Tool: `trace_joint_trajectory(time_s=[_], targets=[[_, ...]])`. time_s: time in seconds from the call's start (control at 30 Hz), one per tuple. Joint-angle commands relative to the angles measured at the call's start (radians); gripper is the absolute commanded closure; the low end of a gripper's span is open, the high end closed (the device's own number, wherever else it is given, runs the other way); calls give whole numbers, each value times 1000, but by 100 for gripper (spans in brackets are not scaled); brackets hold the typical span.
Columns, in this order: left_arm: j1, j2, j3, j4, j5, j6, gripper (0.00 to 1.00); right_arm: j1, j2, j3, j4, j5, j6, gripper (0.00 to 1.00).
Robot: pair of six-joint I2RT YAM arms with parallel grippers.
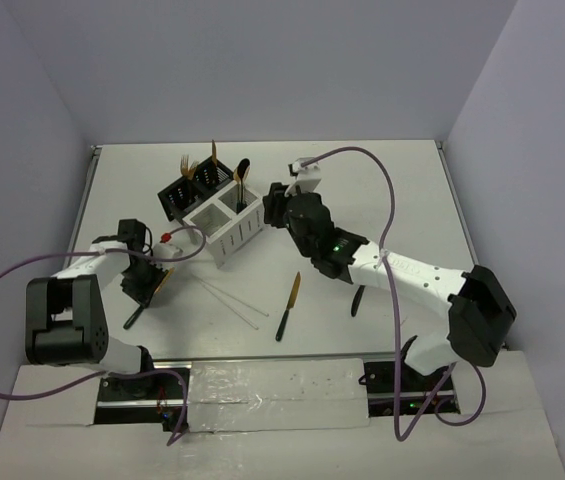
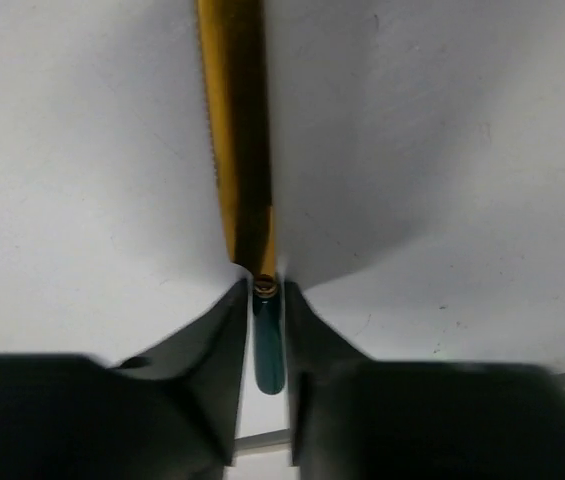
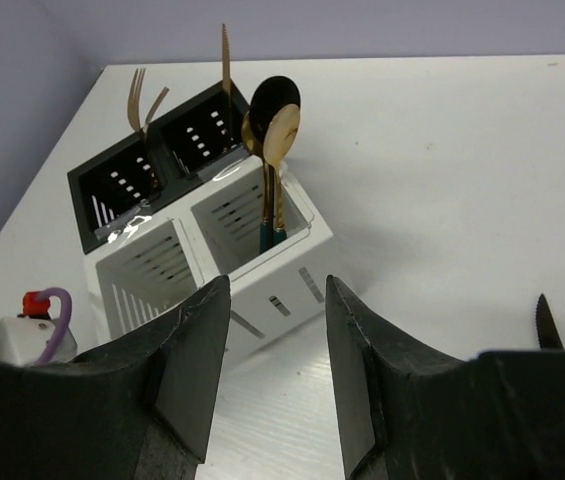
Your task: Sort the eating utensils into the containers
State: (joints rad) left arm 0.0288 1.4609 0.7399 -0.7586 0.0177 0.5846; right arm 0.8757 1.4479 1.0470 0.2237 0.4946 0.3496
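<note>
My left gripper [image 1: 148,281] is shut on a gold-bladed knife [image 2: 240,150] at the top of its dark green handle [image 2: 267,350], low over the table at the left. My right gripper [image 3: 277,290] is open and empty, just right of the white box [image 3: 262,285]; in the top view it [image 1: 275,203] sits beside that box [image 1: 224,228]. The white box's far compartment holds gold spoons [image 3: 280,140] and a black spoon [image 3: 274,95]. The black box [image 1: 194,190] behind it holds gold forks [image 3: 140,95] and a gold knife [image 3: 226,55].
On the table lie two white chopsticks [image 1: 232,300], a gold-and-green knife [image 1: 289,305] and a black utensil [image 1: 356,300], whose tip shows in the right wrist view [image 3: 545,325]. A red-capped cable plug [image 1: 165,237] sits left of the boxes.
</note>
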Motion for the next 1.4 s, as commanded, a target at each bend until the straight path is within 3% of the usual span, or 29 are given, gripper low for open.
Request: trace_joint_trajectory(time_s=[0.0, 0.03, 0.07, 0.33, 0.7, 1.07, 1.27, 1.37], targets=[[0, 38, -36, 70, 41, -2, 79, 8, -89, -22, 51, 45, -23, 50], [0, 36, -42, 74, 38, -2, 94, 8, -96, -37, 55, 47, -24, 50], [0, 38, -50, 90, 41, -5, 100, 8, -103, -45, 68, 47, -24, 49], [22, 58, -31, 208, 59, -92, 100, 8, -155, -93, 75, 45, -17, 49], [57, -206, -33, 232, 123, -177, 100, 8, -190, -128, 91, 65, -14, 49], [109, -413, 64, 102, 234, -207, 100, 8, -195, -131, 94, 27, 9, 49], [111, -514, 173, 56, 393, -226, 100, 8, -184, -102, 83, -51, 2, 49], [111, -551, 217, 47, 445, -224, 100, 8, -169, -75, 127, -236, -14, 46]])
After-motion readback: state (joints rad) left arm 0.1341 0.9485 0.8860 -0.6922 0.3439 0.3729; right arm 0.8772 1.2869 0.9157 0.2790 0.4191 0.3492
